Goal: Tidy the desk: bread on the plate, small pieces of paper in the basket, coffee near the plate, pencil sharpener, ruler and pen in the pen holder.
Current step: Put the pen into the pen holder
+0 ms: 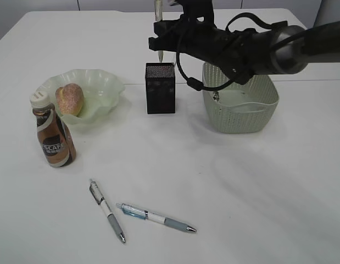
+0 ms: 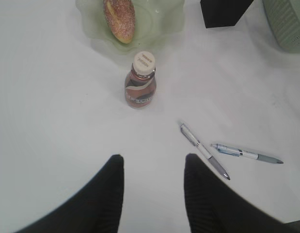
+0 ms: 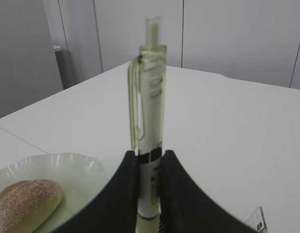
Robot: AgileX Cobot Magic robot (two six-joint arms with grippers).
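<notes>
My right gripper (image 1: 160, 39) (image 3: 150, 159) is shut on a pale pen (image 1: 157, 14) (image 3: 150, 111). It holds the pen upright, tip down, just above the black pen holder (image 1: 160, 88). A clear ruler corner (image 3: 257, 219) shows at the lower right of the right wrist view. The bread (image 1: 70, 99) (image 2: 119, 19) lies in the plate (image 1: 101, 82) (image 2: 162, 19). The coffee (image 1: 53, 135) (image 2: 140, 82) stands in front of the plate. My left gripper (image 2: 153, 164) hangs open and empty over bare desk. No pencil sharpener or paper pieces are in view.
Two more pens (image 1: 107, 212) (image 1: 156, 218) lie near the front edge, to the right of my left gripper's fingers (image 2: 204, 151) (image 2: 246, 154). The basket (image 1: 241, 107) stands right of the pen holder, under my right arm.
</notes>
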